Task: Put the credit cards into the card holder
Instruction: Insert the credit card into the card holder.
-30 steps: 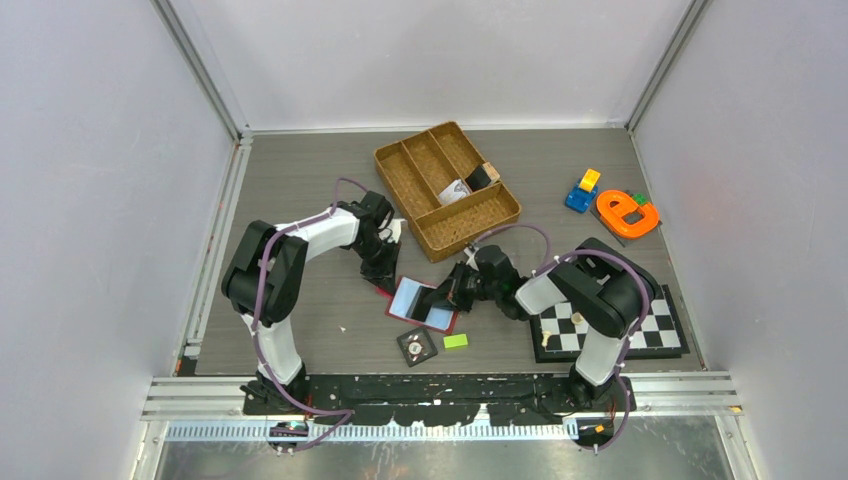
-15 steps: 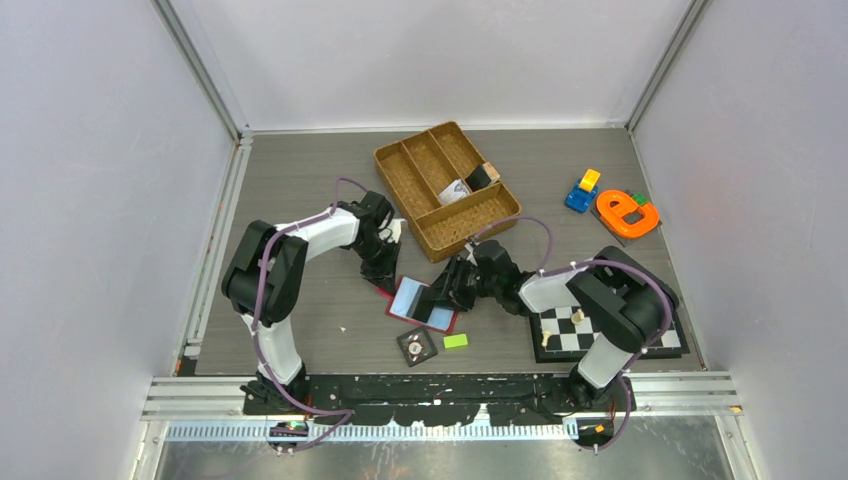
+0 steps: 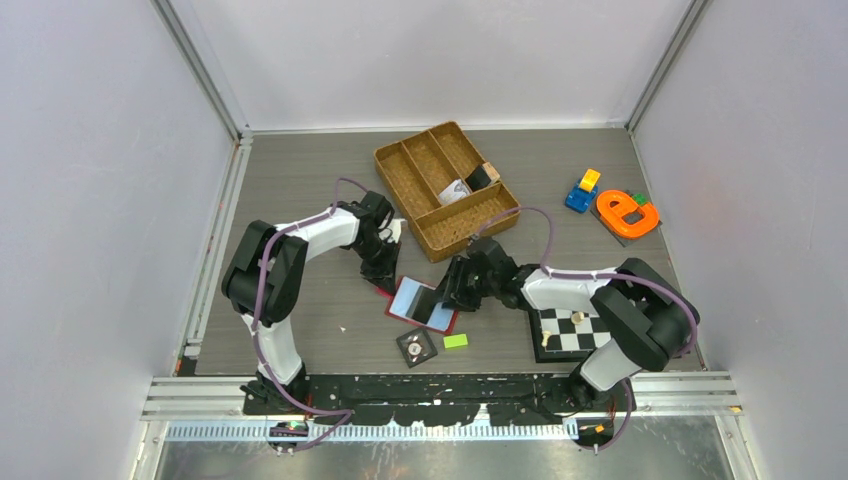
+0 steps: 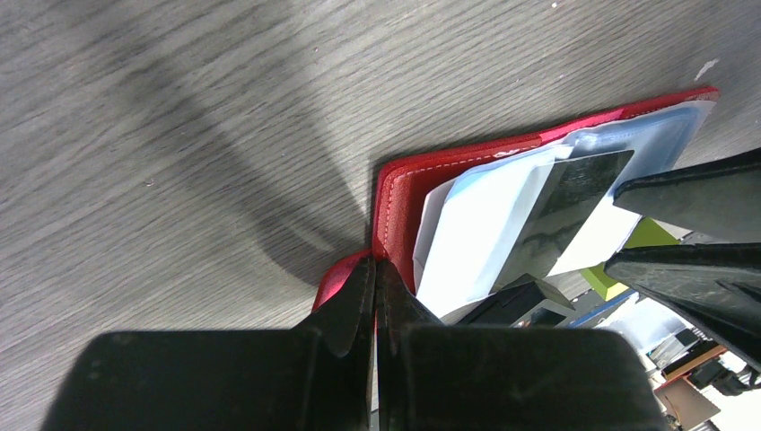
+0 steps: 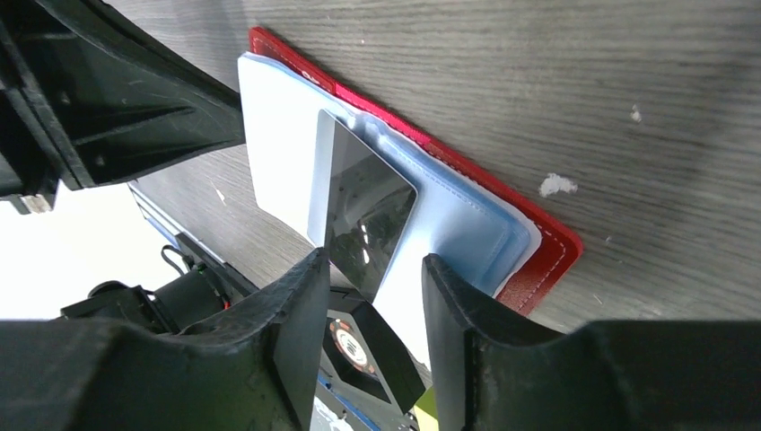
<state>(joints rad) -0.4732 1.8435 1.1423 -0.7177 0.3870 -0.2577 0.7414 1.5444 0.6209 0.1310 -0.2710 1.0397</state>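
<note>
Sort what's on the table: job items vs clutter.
Job:
- wallet, open on the table
- dark card, lying on the wallet's inner face

Clutter:
- woven tray
- green block
- dial tile
- chessboard
- orange toy
- blue-yellow toy

Table [image 4: 179, 135] is matt grey with a wood-grain look. The card holder [image 4: 399, 193] is red, leather-ish, with stitched edges; its inner pockets [image 5: 458, 224] look like smooth pale-blue plastic. The dark credit card [image 5: 368, 215] is super glossy, basically a mirror. Right gripper [image 5: 372, 260] is matt black plastic, and the tray [image 3: 485, 228] is brown woven wicker.
</note>
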